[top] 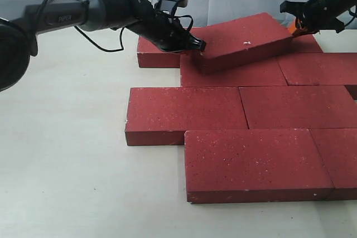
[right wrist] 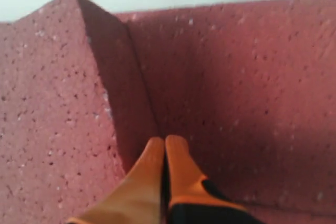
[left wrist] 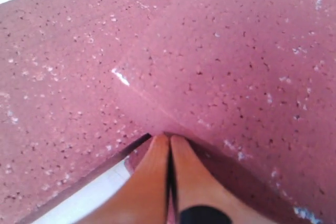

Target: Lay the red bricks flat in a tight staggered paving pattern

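Left fingers (left wrist: 156, 174) closed, empty, at left corner of tilted brick (top: 244, 40); right fingers (right wrist: 145, 179) closed at opposite end; long axis runs between.

The counter (top: 67, 165) is pale, creamy white. Red bricks (top: 254, 163) lie flat on it, touching side by side in rows. The front row starts further right than the middle row, so the ends step in and out. The bricks cover the right side.
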Tool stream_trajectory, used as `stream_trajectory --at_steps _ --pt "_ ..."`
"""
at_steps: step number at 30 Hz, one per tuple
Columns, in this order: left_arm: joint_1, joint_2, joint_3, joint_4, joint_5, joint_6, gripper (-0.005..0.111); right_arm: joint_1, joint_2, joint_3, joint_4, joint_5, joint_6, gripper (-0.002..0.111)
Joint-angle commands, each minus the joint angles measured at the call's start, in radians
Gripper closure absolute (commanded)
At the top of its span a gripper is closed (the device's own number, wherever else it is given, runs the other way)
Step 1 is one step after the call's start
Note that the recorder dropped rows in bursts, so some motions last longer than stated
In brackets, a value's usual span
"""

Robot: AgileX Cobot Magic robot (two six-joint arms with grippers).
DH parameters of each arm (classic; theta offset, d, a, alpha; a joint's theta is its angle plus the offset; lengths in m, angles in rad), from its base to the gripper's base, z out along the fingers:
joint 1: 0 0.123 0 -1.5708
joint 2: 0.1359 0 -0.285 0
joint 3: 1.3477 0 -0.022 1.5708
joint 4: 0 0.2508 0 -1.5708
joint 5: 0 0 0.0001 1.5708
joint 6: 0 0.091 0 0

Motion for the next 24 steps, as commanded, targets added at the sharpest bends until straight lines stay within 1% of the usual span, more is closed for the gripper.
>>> stream_trajectory --at_steps 1,6,9,14,16,17,21,24 --pt "0.001 -0.011 -0.008 0.017 0.026 -0.002 0.107 0.008 -0.041 -0.004 0.060 0.119 -0.011 0.109" --pt "0.036 -0.043 -0.008 0.020 0.121 -0.002 0.107 0.010 -0.089 0.003 0.063 0.119 0.030 0.109" --pt "0.061 -0.068 -0.008 0.027 0.182 -0.045 0.107 0.028 -0.128 0.042 0.047 0.119 0.035 0.109" --pt "0.105 -0.107 -0.008 0.032 0.302 -0.104 0.107 0.074 -0.214 0.158 0.037 0.119 0.035 0.109" --pt "0.113 -0.125 -0.008 0.055 0.344 -0.114 0.107 0.092 -0.246 0.196 0.029 0.119 0.035 0.109" --pt "0.118 -0.142 -0.008 0.091 0.380 -0.137 0.107 0.110 -0.276 0.228 0.027 0.119 0.035 0.109" --pt "0.125 -0.168 -0.008 0.138 0.498 -0.158 0.107 0.172 -0.366 0.290 0.025 0.119 0.052 0.109" --pt "0.125 -0.189 0.014 0.146 0.523 -0.160 0.107 0.212 -0.403 0.306 0.023 0.119 0.086 0.109"
